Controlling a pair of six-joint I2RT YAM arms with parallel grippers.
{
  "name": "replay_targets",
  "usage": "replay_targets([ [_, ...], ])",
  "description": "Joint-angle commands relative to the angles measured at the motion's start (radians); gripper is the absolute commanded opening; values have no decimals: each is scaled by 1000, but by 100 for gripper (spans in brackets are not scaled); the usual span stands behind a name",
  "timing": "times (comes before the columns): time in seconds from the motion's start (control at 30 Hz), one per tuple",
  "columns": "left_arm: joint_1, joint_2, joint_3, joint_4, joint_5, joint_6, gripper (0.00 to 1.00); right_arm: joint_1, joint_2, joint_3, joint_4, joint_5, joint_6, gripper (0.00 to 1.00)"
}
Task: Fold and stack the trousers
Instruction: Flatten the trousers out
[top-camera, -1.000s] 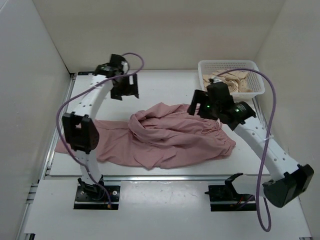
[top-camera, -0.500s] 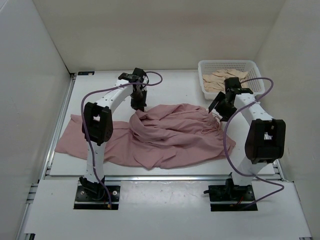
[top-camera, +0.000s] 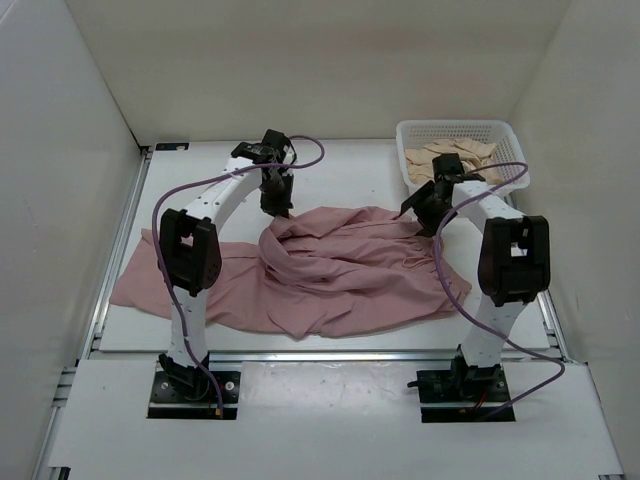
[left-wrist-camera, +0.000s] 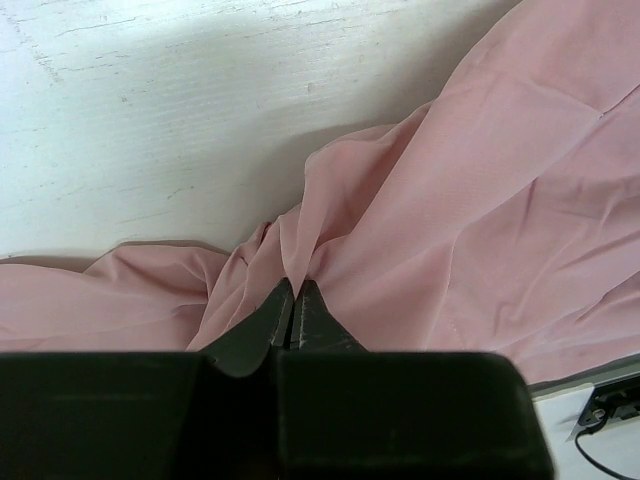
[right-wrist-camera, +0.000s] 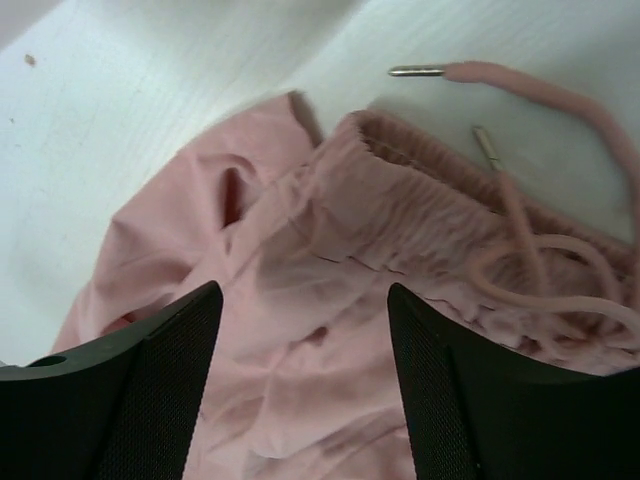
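Hardly shifted since a moment ago, the left gripper (left-wrist-camera: 293, 300) is clamped shut on a fold at the far edge of the trousers (top-camera: 340, 270), which lie crumpled across the middle of the table (top-camera: 340, 165). The right gripper (right-wrist-camera: 303, 305) has slid leftward and hangs over the gathered waistband (right-wrist-camera: 420, 170), jaws wide apart, gripping nothing, drawstring (right-wrist-camera: 560, 95) loose beside it.

You see plain white walls (top-camera: 320, 60) closing in a white surface (top-camera: 340, 180) on three sides. Up close its paint is scuffed and cracked. A metal rail (top-camera: 330, 354) runs along its near edge. The light is even and the shadows soft.
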Motion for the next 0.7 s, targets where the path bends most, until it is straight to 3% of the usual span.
replay_targets([
  [0.0,1,-87,-1,6,19,0,11,22,40,54,17,22,64,72],
  [0.1,1,-105,-1,6,19,0,11,32,74,63,8,86,97,64],
  [0.17,1,-117,-1,6,19,0,11,32,99,52,8,117,124,51],
  [0.23,13,-130,8,-5,19,9,11,32,99,28,8,145,138,34],
  [0.27,27,-148,22,-19,19,9,11,32,99,6,8,155,138,14],
  [0.3,50,-159,37,-29,31,9,11,32,85,-9,8,175,150,4],
  [0.33,62,-185,48,-29,31,9,11,32,53,-29,8,186,161,0],
  [0.5,183,-292,80,-66,31,9,11,32,-149,-242,8,278,204,0],
  [0.67,284,-496,-117,-17,40,-6,11,32,-412,-437,8,313,204,0],
])
